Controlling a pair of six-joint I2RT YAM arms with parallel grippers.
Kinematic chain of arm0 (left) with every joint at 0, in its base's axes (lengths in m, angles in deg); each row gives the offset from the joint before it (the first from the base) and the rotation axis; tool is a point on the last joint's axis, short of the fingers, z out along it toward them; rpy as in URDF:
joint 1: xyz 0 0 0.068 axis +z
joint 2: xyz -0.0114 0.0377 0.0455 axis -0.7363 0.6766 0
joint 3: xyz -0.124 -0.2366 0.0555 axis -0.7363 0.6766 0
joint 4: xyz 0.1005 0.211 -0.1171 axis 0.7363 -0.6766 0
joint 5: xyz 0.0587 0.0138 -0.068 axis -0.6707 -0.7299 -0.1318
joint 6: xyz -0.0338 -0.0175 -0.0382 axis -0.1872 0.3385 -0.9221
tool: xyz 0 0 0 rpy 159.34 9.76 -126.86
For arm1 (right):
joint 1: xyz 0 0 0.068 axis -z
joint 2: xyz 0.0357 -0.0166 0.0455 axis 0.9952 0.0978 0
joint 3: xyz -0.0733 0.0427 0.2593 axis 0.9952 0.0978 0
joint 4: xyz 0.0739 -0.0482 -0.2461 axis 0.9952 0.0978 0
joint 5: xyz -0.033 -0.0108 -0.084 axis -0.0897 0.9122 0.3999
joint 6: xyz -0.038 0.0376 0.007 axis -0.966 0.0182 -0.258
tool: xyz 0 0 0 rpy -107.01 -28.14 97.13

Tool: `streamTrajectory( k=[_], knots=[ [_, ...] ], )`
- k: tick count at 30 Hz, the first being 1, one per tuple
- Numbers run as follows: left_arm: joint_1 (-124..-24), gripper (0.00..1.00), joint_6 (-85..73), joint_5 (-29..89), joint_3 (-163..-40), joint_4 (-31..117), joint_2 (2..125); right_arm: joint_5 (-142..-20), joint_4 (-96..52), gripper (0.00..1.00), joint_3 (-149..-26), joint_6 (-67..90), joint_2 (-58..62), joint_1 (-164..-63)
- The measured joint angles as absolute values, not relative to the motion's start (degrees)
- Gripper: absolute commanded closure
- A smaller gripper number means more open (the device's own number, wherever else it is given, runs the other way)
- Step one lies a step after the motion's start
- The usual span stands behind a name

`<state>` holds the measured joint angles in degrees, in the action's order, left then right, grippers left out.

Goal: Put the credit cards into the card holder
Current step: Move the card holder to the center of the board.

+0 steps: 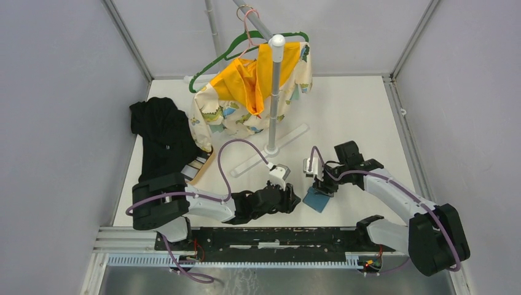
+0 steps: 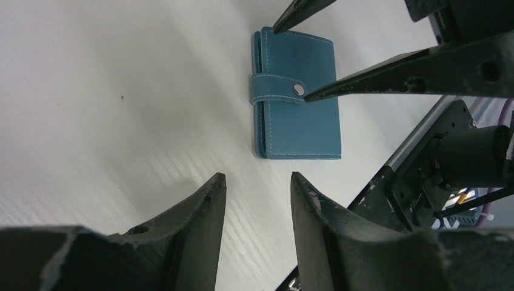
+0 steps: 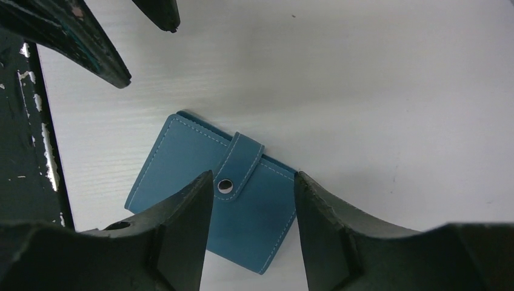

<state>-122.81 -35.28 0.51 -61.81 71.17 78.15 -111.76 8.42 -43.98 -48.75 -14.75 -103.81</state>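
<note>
Card holder (image 3: 221,191) lies flat on the tabletop (image 1: 356,123), closed, w/ its strap (image 3: 242,163) fastened at the snap (image 3: 225,185), so I judge we're at the very start: nothing can go in until it's opened. My right tool (image 3: 253,182) hangs right over it, fingers spread & gripping nothing, one on each side of the strap; can't tell if the tips touch the cover. My left tool (image 2: 256,182) sits just beside the holder's left edge, also spread & empty, pointed at it. The credit cards (image 1: 195,165) are well apart from all this, a striped bunch at the far left by the tray (image 1: 207,167) & the black cloth (image 1: 161,138). Next move, imo: pin the cover w/ one tool, get a fingertip under the strap's free end w/ the other & pop the snap, then fold the holder open. That needs a low, shallow approach, b/c the strap lies flush & the holder prob. slides on the smooth top if not held down. Room: the holder is near the tabletop's front edge, w/ the black rail (image 1: 270,236) just behind it on my side, so I'd push away from me, not toward. Far side & right are bare; the stand (image 1: 274,104) & its base sit beyond the left tool, near enough to mind when swinging back for the cards.
</note>
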Motion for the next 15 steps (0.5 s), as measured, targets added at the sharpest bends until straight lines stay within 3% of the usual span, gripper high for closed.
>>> streamTrajectory(
  k=[15],
  knots=[
    [-122.8, 0.52, -38.3, 0.7, -61.5, 78.2, 82.5, -104.3, 6.7, 0.43, -43.0, -42.4, -12.3, -109.3]
  ],
)
